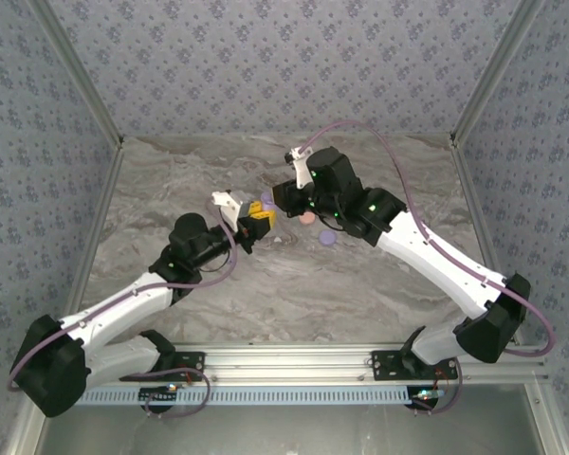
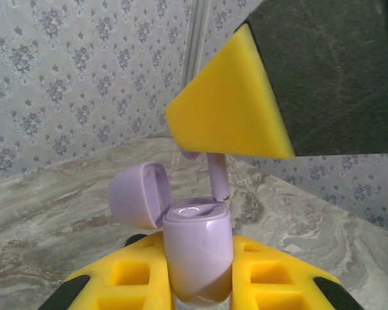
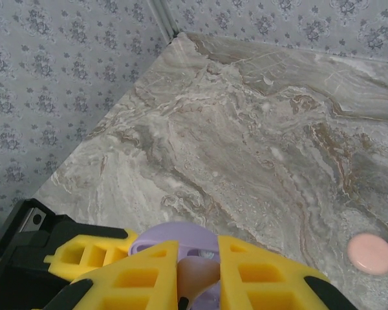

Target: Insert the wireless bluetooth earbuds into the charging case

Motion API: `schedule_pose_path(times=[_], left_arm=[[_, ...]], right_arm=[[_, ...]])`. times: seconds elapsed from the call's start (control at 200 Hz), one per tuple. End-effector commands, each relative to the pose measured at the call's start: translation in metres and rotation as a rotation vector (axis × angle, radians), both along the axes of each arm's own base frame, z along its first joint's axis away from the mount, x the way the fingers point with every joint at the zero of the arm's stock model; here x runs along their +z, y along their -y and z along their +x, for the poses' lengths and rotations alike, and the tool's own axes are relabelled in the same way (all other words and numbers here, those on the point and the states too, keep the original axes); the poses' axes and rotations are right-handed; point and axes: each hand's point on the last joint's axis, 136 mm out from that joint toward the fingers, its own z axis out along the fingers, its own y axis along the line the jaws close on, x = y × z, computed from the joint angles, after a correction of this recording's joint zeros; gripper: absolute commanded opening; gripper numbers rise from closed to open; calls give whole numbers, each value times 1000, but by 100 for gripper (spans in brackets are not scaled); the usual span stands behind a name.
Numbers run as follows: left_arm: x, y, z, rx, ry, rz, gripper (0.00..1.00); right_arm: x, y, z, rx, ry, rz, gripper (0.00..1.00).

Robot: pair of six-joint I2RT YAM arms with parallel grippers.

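charging case [image 2: 197, 258] is glossy lavender plastic, smooth enough to catch reflections. earbud [image 2: 218, 175] looks like the same smooth plastic. yellow pads [image 2: 233, 110] look matt, kinda foamy. table [image 3: 246, 129] has a smooth marble-look finish, pink disc [image 3: 370, 252] is matt.

The table [image 1: 360, 284] looks like grey and brown stone. A little round pink disc [image 1: 307, 217] lies flat on it. A purple disc [image 1: 328, 238] lies near it.

One lavender charging case [image 2: 197, 252], one earbud [image 2: 218, 174], one pink disc [image 1: 307, 217] and one lavender disc [image 1: 328, 238] are showing here.
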Motion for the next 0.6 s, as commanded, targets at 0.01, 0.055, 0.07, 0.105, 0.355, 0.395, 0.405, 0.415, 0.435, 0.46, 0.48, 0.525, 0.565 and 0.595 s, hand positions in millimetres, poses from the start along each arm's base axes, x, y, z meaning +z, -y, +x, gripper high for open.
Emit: schedule_pose_path(times=[0.01,0.055,0.07,0.105,0.355,0.395,0.405,0.415,0.435,0.46,0.48,0.525,0.565,0.595], left_arm=[[31,5,-5,-36,69,-62,0],[31,6,-6,-38,68,-60,0],[31,6,-6,-39,69,-61,0],[30,5,-6,-37,68,-58,0],[32,5,-5,-31,73,-57,0],[32,5,-6,-33,75,-58,0],[32,5,-6,-32,74,-57,0],[32,5,-6,-33,75,-57,0],[32,4,-5,-30,74,-58,0],[32,5,-6,-31,75,-58,0],[33,5,-6,-32,76,-59,0],[33,4,-6,-30,77,-60,0],[34,4,-6,-31,79,-62,0],[34,4,-6,-31,80,-62,0]], right_arm=[[7,3,2,-37,21,26,20],[7,3,3,-39,24,25,20],[7,3,3,-40,24,24,20],[7,3,3,-42,26,23,20],[2,4,1,-36,8,5,20],[0,3,1,-32,0,1,20],[-1,3,1,-30,-2,0,20],[-1,3,1,-29,-4,0,20],[-3,3,0,-28,-12,-5,20],[-4,2,0,-24,-17,-6,20],[-6,2,-1,-23,-23,-9,20],[-9,0,-2,-15,-36,-13,20],[-11,-1,-2,-9,-43,-12,20],[-13,-2,-3,-5,-50,-12,20]])
